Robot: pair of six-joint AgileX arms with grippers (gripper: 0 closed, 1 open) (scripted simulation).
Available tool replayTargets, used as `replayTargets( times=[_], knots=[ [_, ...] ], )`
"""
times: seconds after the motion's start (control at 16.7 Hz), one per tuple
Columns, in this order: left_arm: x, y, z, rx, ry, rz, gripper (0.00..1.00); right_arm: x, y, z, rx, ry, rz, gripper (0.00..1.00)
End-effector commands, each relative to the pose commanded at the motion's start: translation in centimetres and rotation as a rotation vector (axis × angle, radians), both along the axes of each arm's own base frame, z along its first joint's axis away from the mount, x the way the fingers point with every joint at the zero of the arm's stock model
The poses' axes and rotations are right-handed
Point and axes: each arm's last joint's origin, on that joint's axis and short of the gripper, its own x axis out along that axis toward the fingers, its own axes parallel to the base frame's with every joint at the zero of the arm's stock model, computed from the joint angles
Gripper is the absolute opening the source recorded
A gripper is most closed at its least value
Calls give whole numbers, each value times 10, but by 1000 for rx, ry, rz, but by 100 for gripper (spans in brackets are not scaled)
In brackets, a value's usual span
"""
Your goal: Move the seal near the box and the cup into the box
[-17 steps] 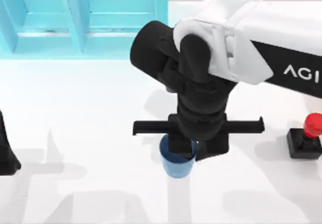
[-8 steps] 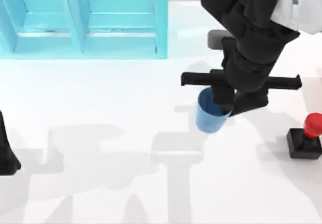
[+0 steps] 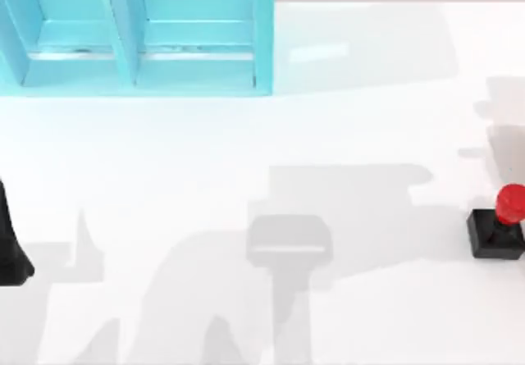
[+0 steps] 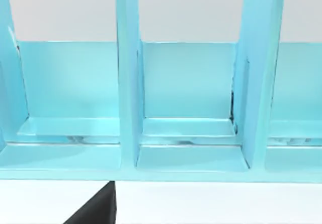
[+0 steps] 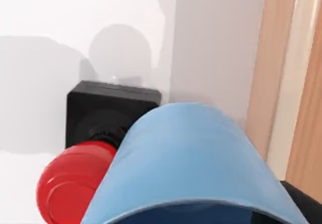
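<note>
- In the top view the seal [image 3: 497, 221] stands upright at the right edge of our bench [image 3: 246, 160], black block base down and red knob up.
- It is well apart from the box [image 3: 135, 33], the light blue compartmented one at the bench's far left.
- Our right wrist view shows the cup [image 5: 186, 168] close before the camera, off the bench, with the seal [image 5: 95, 148] on the bench beyond it.
- The right jaws are clamped on the cup.
- Our left arm [image 3: 10, 242] sits at the bench's left edge; its wrist view faces the box's [image 4: 191, 108] dividers and compartments.
- We cannot tell the state of the left jaws.
</note>
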Motion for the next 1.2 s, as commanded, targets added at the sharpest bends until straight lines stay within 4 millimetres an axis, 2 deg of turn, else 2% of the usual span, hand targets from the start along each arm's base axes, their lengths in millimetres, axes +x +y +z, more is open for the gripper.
replayTargets(
  times=[0.12, 0.24, 0.36, 0.48, 0.6, 0.72, 1.08, 1.2],
  knots=[
    [0, 0, 0, 0, 0, 0, 100, -18, -53, -3, -25, 11, 8, 0],
    [0, 0, 0, 0, 0, 0, 100, -43, -97, -7, -43, 27, 17, 0],
    [0, 0, 0, 0, 0, 0, 100, -71, -130, -9, -51, 42, 9, 0],
    [0, 0, 0, 0, 0, 0, 100, -96, -151, -10, -52, 53, -9, 0],
    [0, 0, 0, 0, 0, 0, 100, -115, -163, -11, -48, 59, -33, 0],
    [0, 0, 0, 0, 0, 0, 100, -124, -167, -12, -45, 62, -56, 0],
    [0, 0, 0, 0, 0, 0, 100, -124, -167, -13, -44, 63, -57, 0],
    [0, 0, 0, 0, 0, 0, 100, -124, -166, -19, -48, 61, -58, 0]
  ],
)
